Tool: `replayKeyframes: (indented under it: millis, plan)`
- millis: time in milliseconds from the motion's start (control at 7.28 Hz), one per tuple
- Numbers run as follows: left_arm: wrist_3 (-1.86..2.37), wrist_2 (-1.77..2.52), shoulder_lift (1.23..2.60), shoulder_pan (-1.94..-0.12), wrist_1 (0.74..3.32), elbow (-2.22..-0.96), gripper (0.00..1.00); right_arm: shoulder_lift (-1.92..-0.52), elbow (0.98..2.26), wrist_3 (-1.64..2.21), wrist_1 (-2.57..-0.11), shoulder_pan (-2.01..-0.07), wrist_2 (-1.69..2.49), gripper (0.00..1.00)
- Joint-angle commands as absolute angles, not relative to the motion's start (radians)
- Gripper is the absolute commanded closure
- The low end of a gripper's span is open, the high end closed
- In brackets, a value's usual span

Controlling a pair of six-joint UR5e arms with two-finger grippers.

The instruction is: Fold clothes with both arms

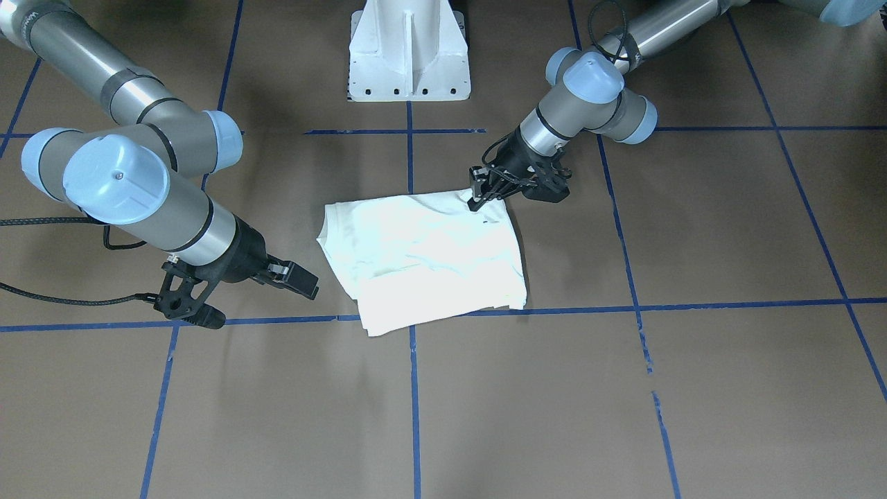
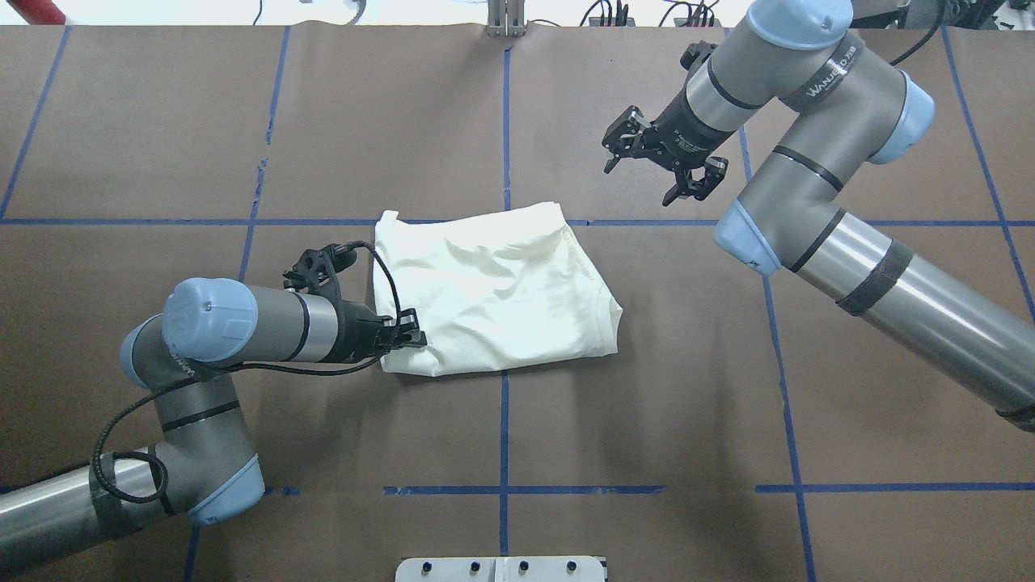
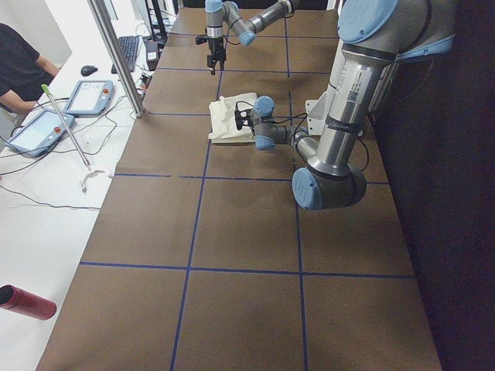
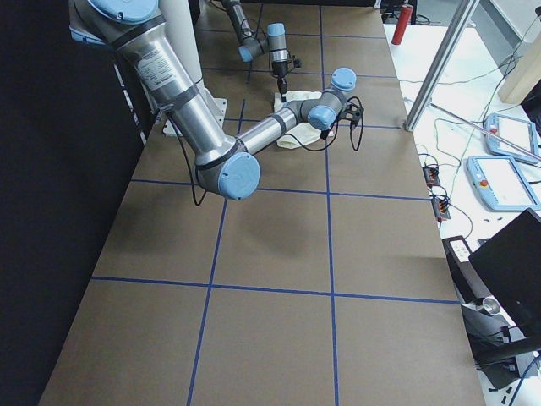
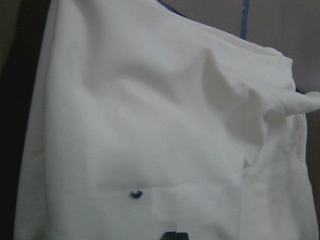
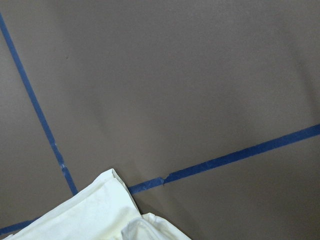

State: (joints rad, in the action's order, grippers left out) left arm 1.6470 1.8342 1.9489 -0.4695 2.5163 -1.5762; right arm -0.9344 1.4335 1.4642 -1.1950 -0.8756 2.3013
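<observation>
The cream-white shirt (image 2: 493,295) lies folded into a rough rectangle at the table's middle, its print hidden; it also shows in the front view (image 1: 423,256). My left gripper (image 2: 408,335) sits low at the shirt's near-left corner and looks shut on the shirt's edge; in the front view (image 1: 477,201) its fingers pinch that corner. The left wrist view is filled with the white cloth (image 5: 150,125), which bears a small dark mark (image 5: 135,194). My right gripper (image 2: 639,184) is open and empty above bare table beyond the shirt's far right corner; it also shows in the front view (image 1: 256,301).
The white pedestal base (image 1: 409,55) stands at the robot's side of the table. Blue tape lines (image 2: 505,404) grid the brown tabletop. In the left side view a metal post (image 3: 116,54), tablets (image 3: 46,127) and a seated person (image 3: 15,62) are beside the table.
</observation>
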Motion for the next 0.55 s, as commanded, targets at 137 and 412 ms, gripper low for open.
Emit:
replayKeyframes:
  millis: [137, 412]
  plan:
    - [1.641, 1.842, 1.872, -0.48, 2.514, -1.627, 1.0, -0.928, 1.434, 1.47, -1.195, -0.874, 2.301, 0.0]
    - [1.643, 1.842, 1.813, -0.482, 2.513, -1.67, 1.0, -0.93, 1.433, 1.47, -1.193, -0.868, 2.301, 0.0]
